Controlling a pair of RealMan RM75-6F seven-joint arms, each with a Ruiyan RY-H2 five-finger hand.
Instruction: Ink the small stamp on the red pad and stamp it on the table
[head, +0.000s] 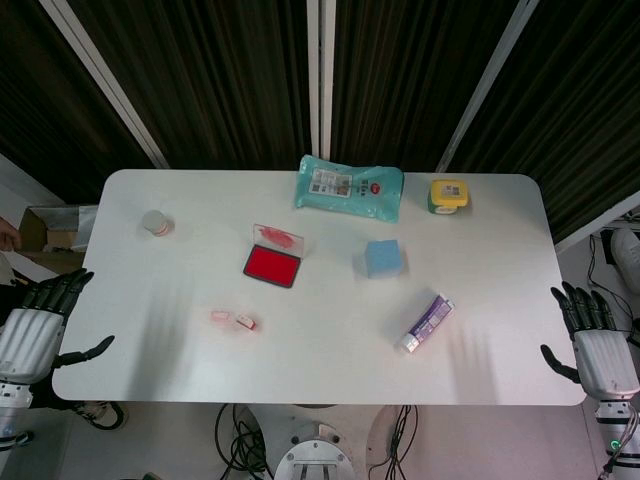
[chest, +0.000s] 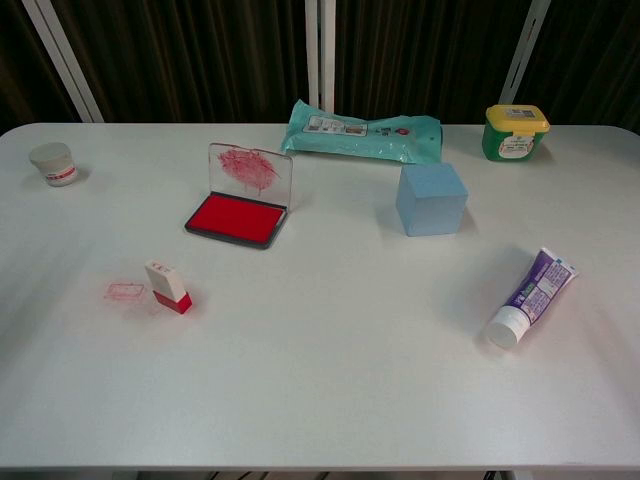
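The white table (head: 330, 350) takes up most of both views. Biggest thing on it is a teal wipes pack (chest: 362, 133) lying flat along the far edge, near the middle. Far right corner has a green jar with a yellow lid (chest: 516, 132), standing upright.

The two hands sit off the table's near corners, seen only in the head view. The left hand (head: 35, 325) is past the left edge, fingers spread and holding nothing. The right hand (head: 598, 340) is past the right edge, same deal: fingers apart, nothing in them. Both are well away from everything on the table.

Next down in size: the blue cube (chest: 431, 198), right of centre, just in front of the wipes pack. Left of it is the red pad (chest: 236, 218) — lid (chest: 250, 172) flipped up at the back and smeared with red ink, the red surface exposed.

A purple-and-white tube (chest: 531, 297) lies on its side toward the near right, white cap pointing at the near edge. A small white tub (chest: 54, 163) sits far left, on its own.

Smallest of all: the small stamp (chest: 167, 286), white body with a red base, standing a bit tilted on the table in front of and left of the pad, well apart from it. Just beside it on its left there's a faint red rectangular print (chest: 125, 292) on the tabletop.
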